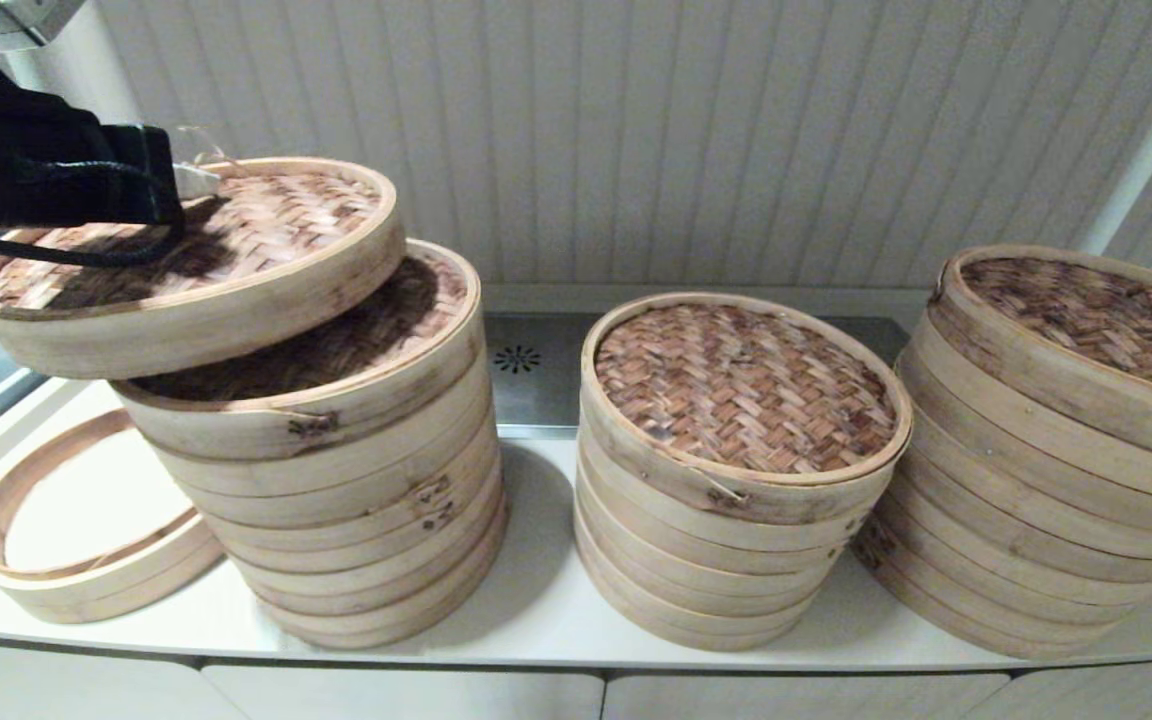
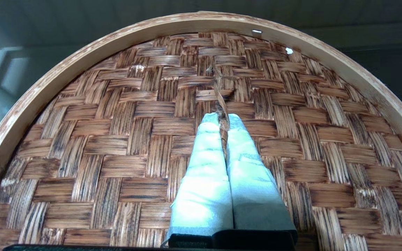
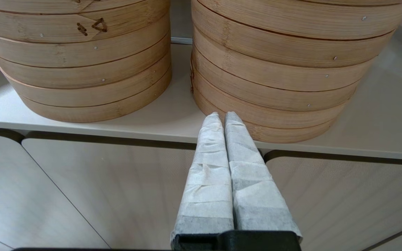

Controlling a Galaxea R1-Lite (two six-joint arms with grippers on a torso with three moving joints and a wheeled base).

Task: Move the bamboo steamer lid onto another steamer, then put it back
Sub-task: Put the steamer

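Bamboo steamer lid (image 1: 236, 235) (tilted) hangs from left pincer (image 2: 223, 120), clear above stack (image 1: 336, 480).

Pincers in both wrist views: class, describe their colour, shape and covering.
Left pincer and right pincer each have two long tapering fingers wrapped in pale grey-white fabric tape, fixed to a black base. The head view shows a black left arm with a black cable.

White counter (image 1: 546, 600), steamers in a row.
Left stack (image 1: 356, 520), middle stack (image 1: 726, 540) and right stack (image 1: 1026, 520) stand on it; an open bamboo ring (image 1: 86, 560) lies at far left, seemingly bottomless. Metal panel (image 1: 526, 375) behind.
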